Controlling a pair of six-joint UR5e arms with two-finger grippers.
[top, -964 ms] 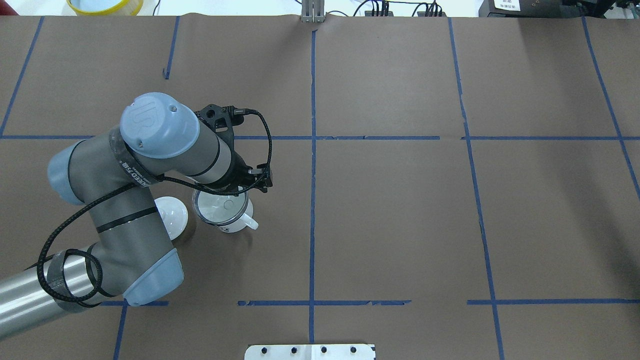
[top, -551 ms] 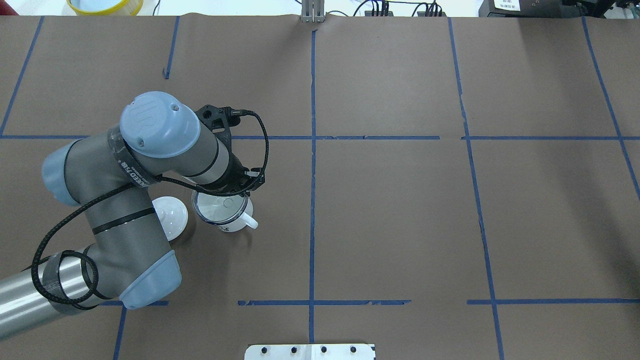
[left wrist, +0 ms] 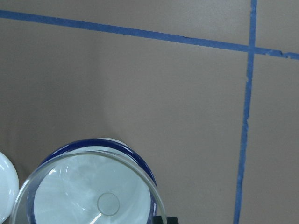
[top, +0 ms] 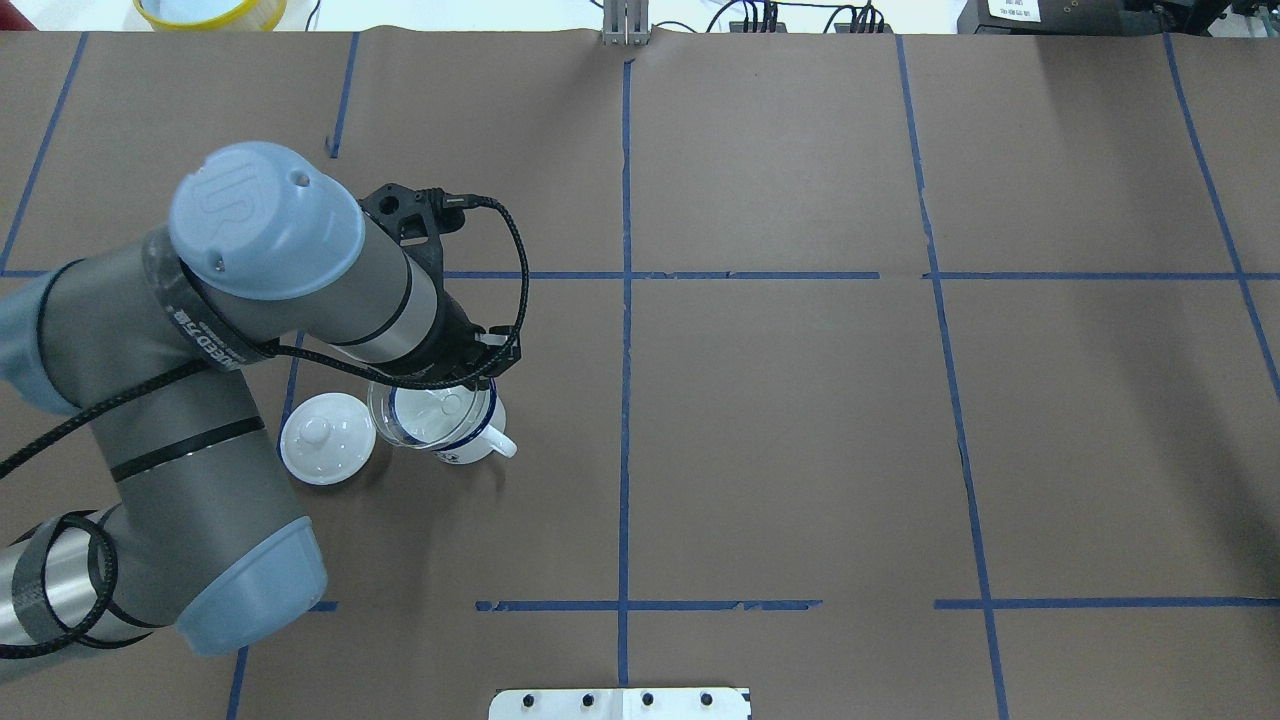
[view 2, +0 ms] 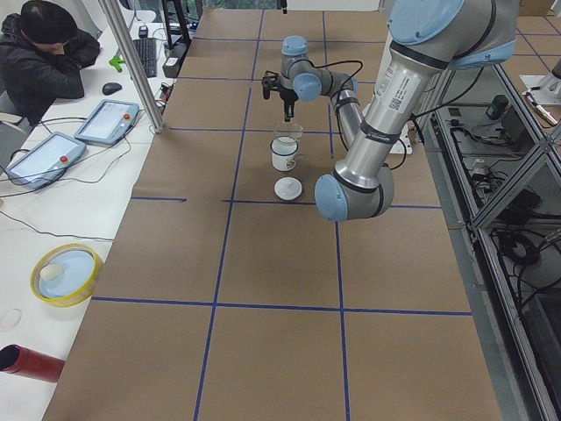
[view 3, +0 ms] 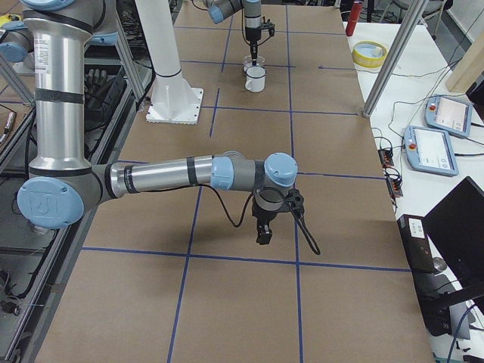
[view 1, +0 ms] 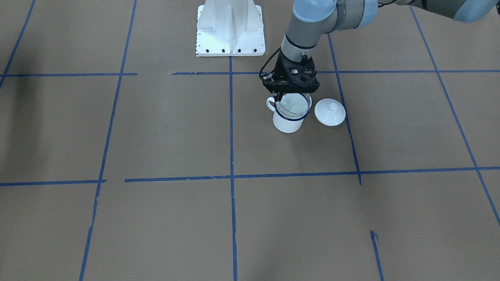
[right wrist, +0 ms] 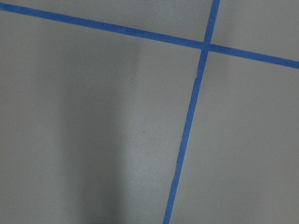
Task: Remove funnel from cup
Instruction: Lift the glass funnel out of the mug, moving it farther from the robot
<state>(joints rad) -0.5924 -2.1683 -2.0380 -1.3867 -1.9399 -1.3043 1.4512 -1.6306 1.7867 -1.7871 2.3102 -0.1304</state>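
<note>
The left end effector (view 1: 281, 97) pinches the funnel (top: 405, 414) by its thin rim just above the cup (view 1: 288, 123), left of centre overhead, so it could slip and drop back.

Left wrist view: funnel (left wrist: 88, 196), cup (left wrist: 100, 145) cut off at bottom edge, lid (left wrist: 5, 186) at left edge. Side view: right gripper (view 3: 262, 238) jaw state unreadable.

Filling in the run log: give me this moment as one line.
phase: lift | left gripper: shut on funnel, held above cup rim | lid: beside cup | right gripper: far off, state unclear
</note>
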